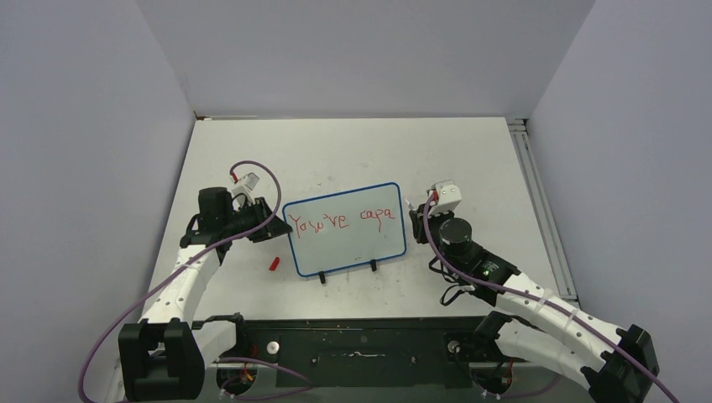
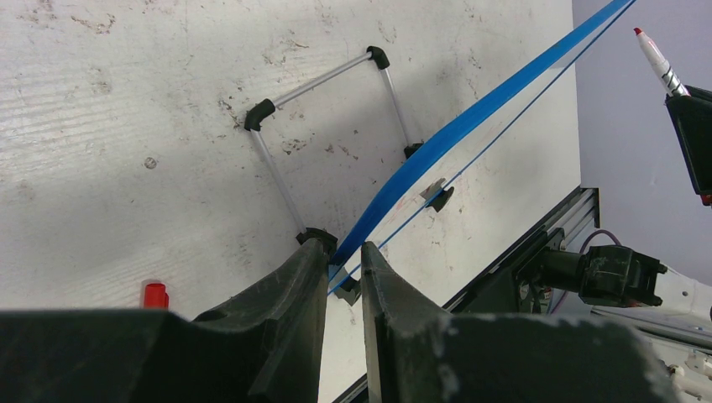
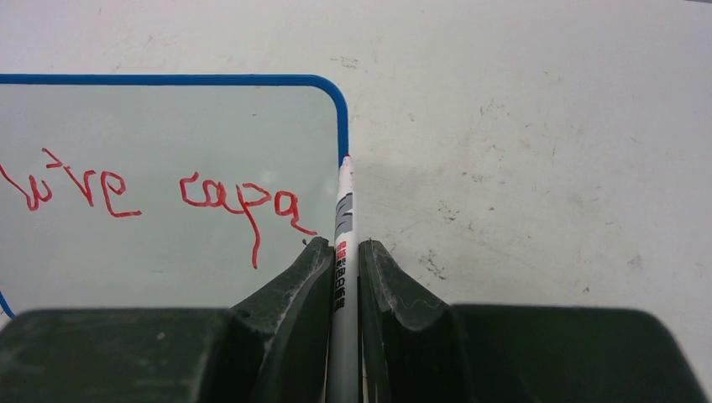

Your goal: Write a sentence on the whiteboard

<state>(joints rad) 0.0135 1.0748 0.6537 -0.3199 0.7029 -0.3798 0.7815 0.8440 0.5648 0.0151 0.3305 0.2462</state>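
Arms stretch from the near corners of the scuffed white table [image 1: 353, 151] toward its middle, each bent at the elbow, the left slanting up and right from its base and the right slanting up and left. Between their wrists, near the table's centre, stands the small rectangular glossy whiteboard [image 1: 344, 248] with a thin blue rounded-corner frame, tilted on two black clip feet. The left gripper [image 1: 256, 214] is at the board's left edge and the right gripper [image 1: 417, 220] at its right edge. From above, the red handwritten lettering [image 1: 340, 220] reads "You've capa" in a single line. The left wrist camera sees the board edge-on as a blue band, with the jaws drawn almost together and pinching that frame. It alone shows the thin metal wire stand [image 2: 323, 80] with black corner joints behind the board. A small red cap [image 2: 154, 295] lies on the table just left of the fingers. The right wrist camera shows its jaws clamped tight on a slim grey-and-white marker [image 3: 342, 227]. The marker's red tip is at the blue frame just right of the last letter, though actual contact cannot be told.
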